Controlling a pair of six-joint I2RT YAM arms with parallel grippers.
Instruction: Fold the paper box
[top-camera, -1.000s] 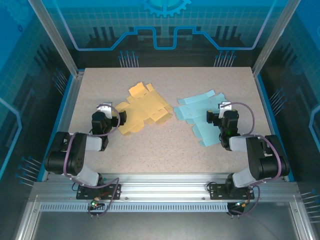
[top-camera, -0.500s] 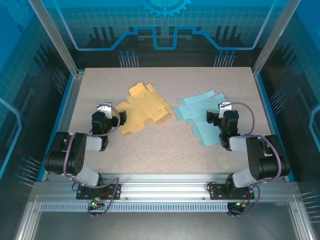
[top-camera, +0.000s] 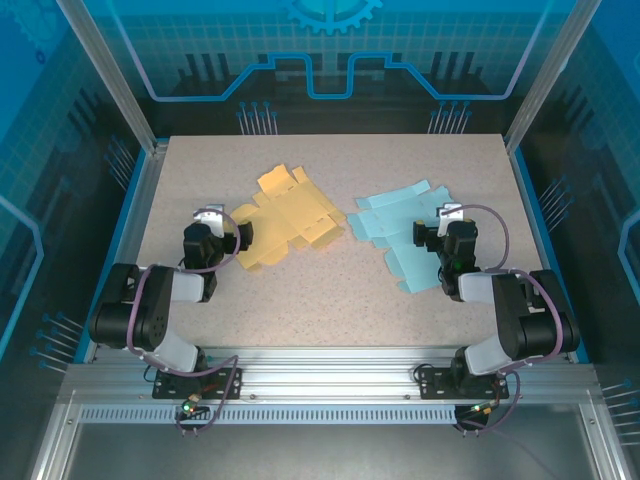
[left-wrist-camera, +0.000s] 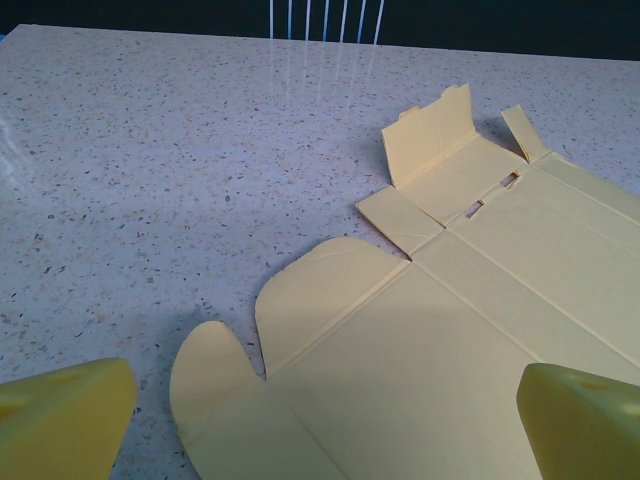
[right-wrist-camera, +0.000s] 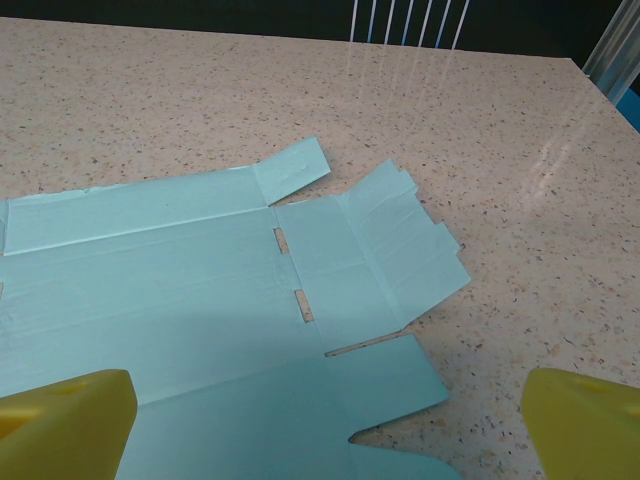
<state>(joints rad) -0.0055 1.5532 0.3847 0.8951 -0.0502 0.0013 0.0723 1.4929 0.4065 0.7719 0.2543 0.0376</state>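
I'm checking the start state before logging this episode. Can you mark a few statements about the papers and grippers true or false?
1. The yellow blank lies unfolded on the table. True.
2. The left gripper is shut on the yellow blank. False: it is wide open and holds nothing.
3. The blue blank lies on the right arm's side. True.
4. The blue blank is folded into a box. False: it lies spread open.
5. The right gripper is open. True.
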